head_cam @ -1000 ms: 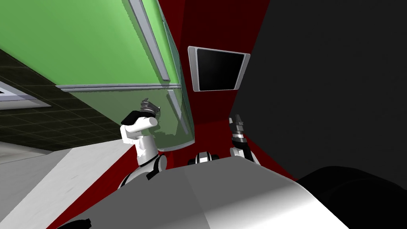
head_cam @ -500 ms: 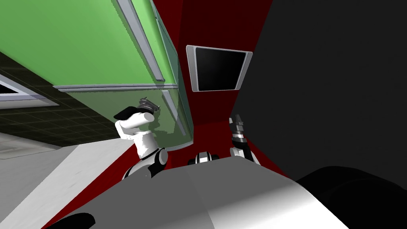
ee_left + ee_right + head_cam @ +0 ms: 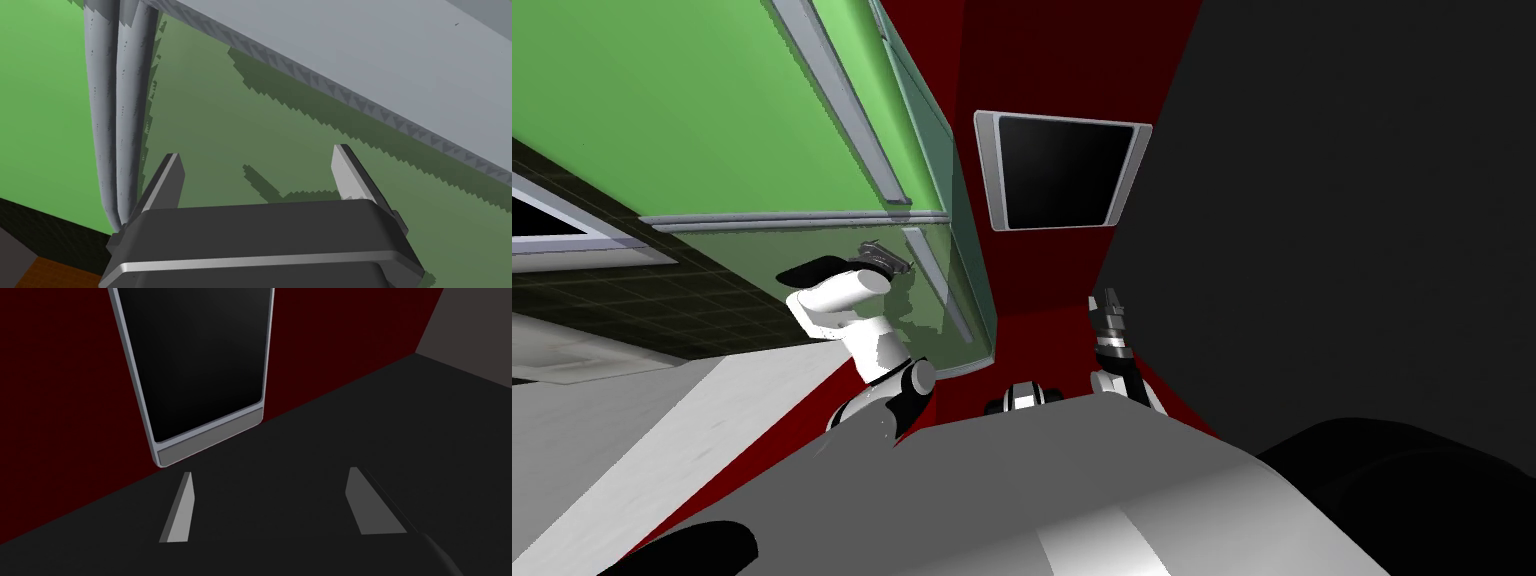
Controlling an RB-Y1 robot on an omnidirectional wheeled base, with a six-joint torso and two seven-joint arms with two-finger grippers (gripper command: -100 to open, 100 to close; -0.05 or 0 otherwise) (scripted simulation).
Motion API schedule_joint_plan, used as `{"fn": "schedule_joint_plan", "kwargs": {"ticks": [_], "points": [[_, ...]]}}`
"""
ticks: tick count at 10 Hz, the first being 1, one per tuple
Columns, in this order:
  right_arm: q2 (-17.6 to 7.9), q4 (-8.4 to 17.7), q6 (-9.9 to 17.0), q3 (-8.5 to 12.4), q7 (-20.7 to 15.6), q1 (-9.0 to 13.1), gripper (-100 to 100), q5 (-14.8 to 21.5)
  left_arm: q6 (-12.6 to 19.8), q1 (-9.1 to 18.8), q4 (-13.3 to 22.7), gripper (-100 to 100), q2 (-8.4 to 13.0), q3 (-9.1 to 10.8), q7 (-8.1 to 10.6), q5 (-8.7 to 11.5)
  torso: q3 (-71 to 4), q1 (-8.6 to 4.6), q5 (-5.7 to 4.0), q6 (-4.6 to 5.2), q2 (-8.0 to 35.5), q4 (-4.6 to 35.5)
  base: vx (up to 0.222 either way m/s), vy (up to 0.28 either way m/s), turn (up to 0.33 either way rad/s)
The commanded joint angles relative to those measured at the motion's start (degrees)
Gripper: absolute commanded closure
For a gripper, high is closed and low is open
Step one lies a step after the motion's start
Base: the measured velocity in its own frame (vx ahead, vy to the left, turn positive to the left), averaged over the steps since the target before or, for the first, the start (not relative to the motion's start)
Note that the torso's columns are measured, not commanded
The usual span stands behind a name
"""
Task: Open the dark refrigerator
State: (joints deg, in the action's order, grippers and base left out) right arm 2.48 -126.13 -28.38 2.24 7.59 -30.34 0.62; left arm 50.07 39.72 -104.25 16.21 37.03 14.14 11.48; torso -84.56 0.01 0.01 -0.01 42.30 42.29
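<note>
- While the left gripper [image 3: 884, 258] hovers at the refrigerator [image 3: 692, 100], its 2 fingers [image 3: 167, 182] stand spread apart, grasping nothing.
- Though the task calls it dark, the refrigerator is drawn bright green, with grey trim; it stands ahead and to the robot's left and takes up the upper left of the head view.
- 2 grey strips [image 3: 120, 100] run side by side across its front, parting a brighter upper panel from a shaded lower panel [image 3: 225, 125].
- At the head view, the left gripper sits over the lower panel, just under those strips [image 3: 792, 218] and beside the lower panel's grey bar handle [image 3: 934, 280].
- Seen from the left wrist, 1 finger lies just beside the strips, and the handle [image 3: 350, 50] crosses ahead of the other fingertip; the green face shows between the fingers, carrying their shadow.
- Held up near the chest on the robot's right, the right gripper [image 3: 1110, 298] is well apart from the refrigerator, its fingers [image 3: 177, 508] released and wide.
</note>
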Motion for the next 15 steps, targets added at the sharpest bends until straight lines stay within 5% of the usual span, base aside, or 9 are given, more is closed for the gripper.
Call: {"fn": "schedule_joint_plan", "kwargs": {"ticks": [1,13,15], "points": [[0.0,0.0,0.0,0.0,0.0,0.0,0,0.0,4.1,3.1,1.1,-100,0.9,1.91,0.54,0.9,0.0,0.05,0.01,0.01,0.0,0.0,0.025,-0.138,0.065],[0.0,0.0,0.0,0.0,0.0,0.0,0,0.0,17.8,15.1,6.3,-100,5.7,8.67,2.32,4.1,0.3,-1.99,-1.06,1.09,0.5,0.4,0.030,-0.106,0.066],[0.0,0.0,0.0,0.0,0.0,0.0,0,0.0,15.6,12.8,7.3,-100,5.7,10.47,2.68,3.5,0.4,-1.89,-0.99,0.88,0.7,0.4,0.032,0.067,0.086]]}}
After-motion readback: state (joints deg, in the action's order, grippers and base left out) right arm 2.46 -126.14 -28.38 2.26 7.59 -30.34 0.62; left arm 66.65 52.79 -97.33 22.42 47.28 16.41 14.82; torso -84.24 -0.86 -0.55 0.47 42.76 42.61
